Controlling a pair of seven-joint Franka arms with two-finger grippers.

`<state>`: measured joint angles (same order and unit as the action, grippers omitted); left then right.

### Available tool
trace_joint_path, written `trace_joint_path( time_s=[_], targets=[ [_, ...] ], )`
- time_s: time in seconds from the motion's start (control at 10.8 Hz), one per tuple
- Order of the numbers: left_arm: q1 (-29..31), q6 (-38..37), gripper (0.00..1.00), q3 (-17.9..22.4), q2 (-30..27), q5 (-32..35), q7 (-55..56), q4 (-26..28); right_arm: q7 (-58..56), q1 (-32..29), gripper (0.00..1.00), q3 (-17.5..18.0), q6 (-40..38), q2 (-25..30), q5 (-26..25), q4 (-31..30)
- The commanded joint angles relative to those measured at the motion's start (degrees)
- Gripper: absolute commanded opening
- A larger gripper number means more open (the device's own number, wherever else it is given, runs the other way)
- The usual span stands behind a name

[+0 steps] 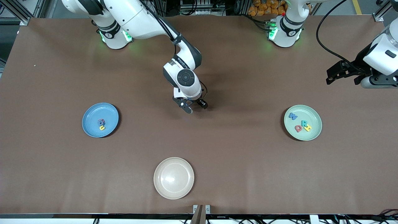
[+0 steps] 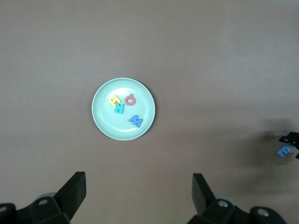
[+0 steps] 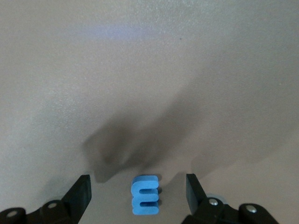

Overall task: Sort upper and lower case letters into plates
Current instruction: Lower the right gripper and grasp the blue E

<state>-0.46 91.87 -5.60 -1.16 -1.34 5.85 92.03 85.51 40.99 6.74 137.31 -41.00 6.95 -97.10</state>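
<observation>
A blue letter m [image 3: 145, 194] lies flat on the brown table, between the open fingers of my right gripper [image 3: 137, 179], which touch it on neither side. That gripper [image 1: 195, 108] hangs low over the middle of the table and hides the letter in the front view. The sky blue plate [image 1: 90, 112], toward the right arm's end, holds a yellow u [image 1: 101, 127] and another small letter. The mint green plate [image 1: 314, 115], toward the left arm's end, holds W, R, Q and H. My left gripper [image 1: 329, 77] waits open, high above that end, with the green plate [image 2: 105, 122] in its view.
A cream-beige round plate [image 1: 159, 169] with nothing in it sits nearer the front camera than the right gripper. Both arm bases stand along the table's edge farthest from the front camera.
</observation>
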Motion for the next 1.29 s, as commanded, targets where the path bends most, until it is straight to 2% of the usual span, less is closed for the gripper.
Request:
trace_joint_path(
  time_s=[0.0, 0.09, 0.28, 0.65, 1.2],
  targets=[
    [-0.15, -0.03, 1.0, -0.29, -0.42, 1.42, 0.74, 0.43, 0.8, 0.58, 0.85, 1.33, 0.14, -0.74, 0.78, 1.12],
    [-0.15, -0.03, 1.0, -0.29, -0.33, 1.43, 0.74, 0.43, 0.8, 0.49, 0.8, 1.69, 0.15, -0.74, 0.78, 1.03],
    [-0.15, -0.03, 1.0, -0.29, -0.42, 1.34, 0.74, 0.35, 0.89, 0.32, 0.79, 1.7, 0.49, -0.92, 0.78, 1.03],
    [-0.24, 0.24, 1.0, -0.29, -0.16, 1.34, 0.74, 0.17, 1.06, -0.12, 0.82, 1.7, 0.33, -0.83, 0.7, 0.86],
    [-0.24, 0.32, 1.0, -0.64, 0.46, 1.34, 0.74, 0.34, 1.06, -0.12, 0.81, 1.7, 0.85, -1.71, 0.7, 0.77]
  ],
)
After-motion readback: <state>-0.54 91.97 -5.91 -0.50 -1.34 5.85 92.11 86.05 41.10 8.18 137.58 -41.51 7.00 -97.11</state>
